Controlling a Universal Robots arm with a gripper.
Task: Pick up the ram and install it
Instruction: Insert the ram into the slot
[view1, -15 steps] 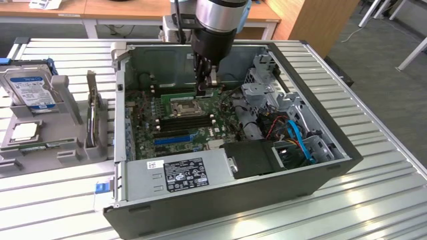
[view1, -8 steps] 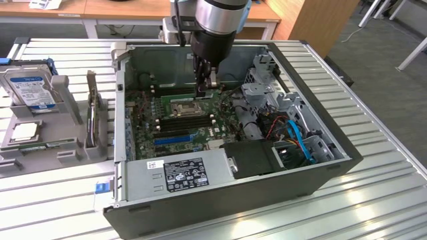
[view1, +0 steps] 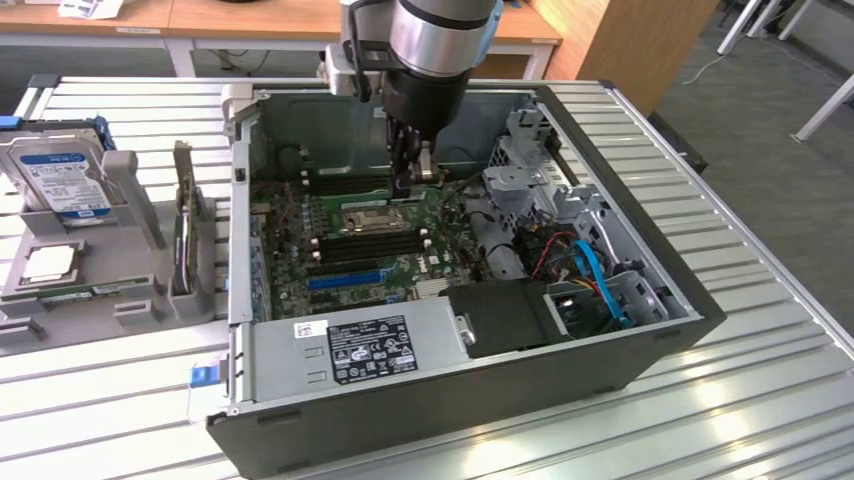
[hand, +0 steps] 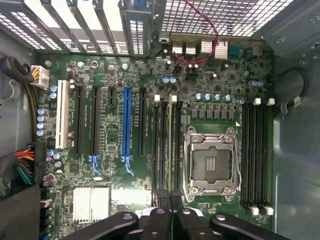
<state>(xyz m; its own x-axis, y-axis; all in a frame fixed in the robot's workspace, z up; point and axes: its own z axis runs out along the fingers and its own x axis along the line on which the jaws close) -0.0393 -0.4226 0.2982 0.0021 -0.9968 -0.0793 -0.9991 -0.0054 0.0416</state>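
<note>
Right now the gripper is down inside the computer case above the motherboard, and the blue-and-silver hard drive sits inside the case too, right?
Not quite. The gripper is down inside the computer case above the motherboard, but the hard drive stands outside the case, in a grey holder at the exterior view's left, as the exterior view shows.

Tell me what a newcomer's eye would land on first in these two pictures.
The robot arm reaches down into the open computer case in the middle of the exterior view, its hand shut just above the motherboard. In the wrist view, the ram is held edge-on in the fingers above the slots beside the empty processor socket, in line with the hand.
</note>
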